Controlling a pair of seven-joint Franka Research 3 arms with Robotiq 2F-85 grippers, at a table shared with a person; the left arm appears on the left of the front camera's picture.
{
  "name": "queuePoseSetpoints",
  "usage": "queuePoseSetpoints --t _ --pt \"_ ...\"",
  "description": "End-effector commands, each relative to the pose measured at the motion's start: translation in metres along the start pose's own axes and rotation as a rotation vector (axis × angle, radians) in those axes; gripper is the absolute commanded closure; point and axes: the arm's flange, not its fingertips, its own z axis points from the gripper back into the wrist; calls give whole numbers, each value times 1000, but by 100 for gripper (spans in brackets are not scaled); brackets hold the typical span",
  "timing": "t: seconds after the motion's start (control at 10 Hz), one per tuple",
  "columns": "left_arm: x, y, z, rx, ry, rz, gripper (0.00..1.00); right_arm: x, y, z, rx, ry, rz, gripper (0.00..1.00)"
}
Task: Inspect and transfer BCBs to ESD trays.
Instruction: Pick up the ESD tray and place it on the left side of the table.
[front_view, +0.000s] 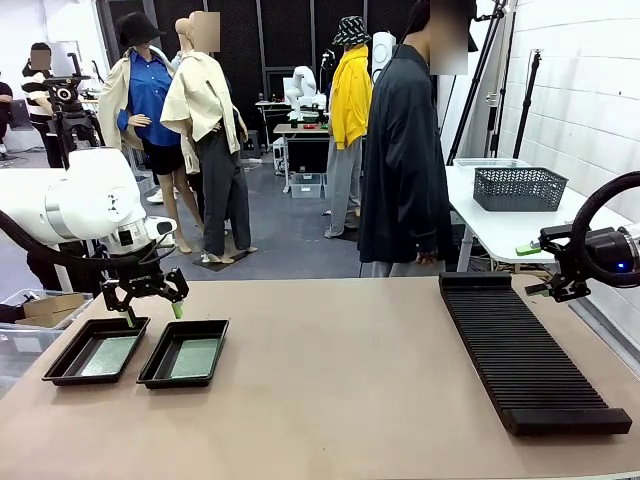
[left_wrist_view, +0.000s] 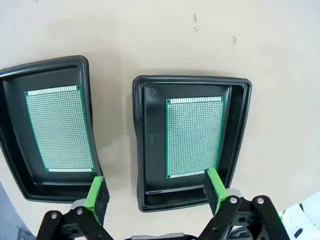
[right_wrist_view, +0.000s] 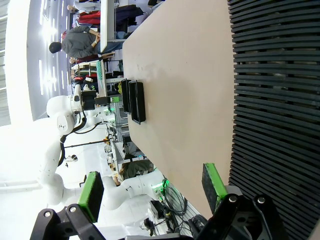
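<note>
both trays (left_wrist_view: 142, 150) hold a bcb (left_wrist_view: 194, 136); lift the empty, spread left claw (left_wrist_view: 155, 192) straight up off the near tray; right claw (right_wrist_view: 152, 187) spread by the rack (front_view: 525, 355)

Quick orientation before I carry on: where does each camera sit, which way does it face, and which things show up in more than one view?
Front: between the arms, facing across the table toward the person; both arms enter.
Left wrist: above the ESD trays, looking down at two BCBs; open left gripper below.
Right wrist: rolled sideways, beside the black rack; open right gripper.
Shared: trays, rack, table.
</note>
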Motion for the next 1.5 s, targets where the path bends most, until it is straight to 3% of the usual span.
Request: queuePoseSetpoints --t 0.0,1.4 --pt "0 0 0 -4 0 -9 0 -1 2 -1 -12 1 0 0" --pt "0 0 0 -4 0 -9 0 -1 2 -1 -12 1 0 0"
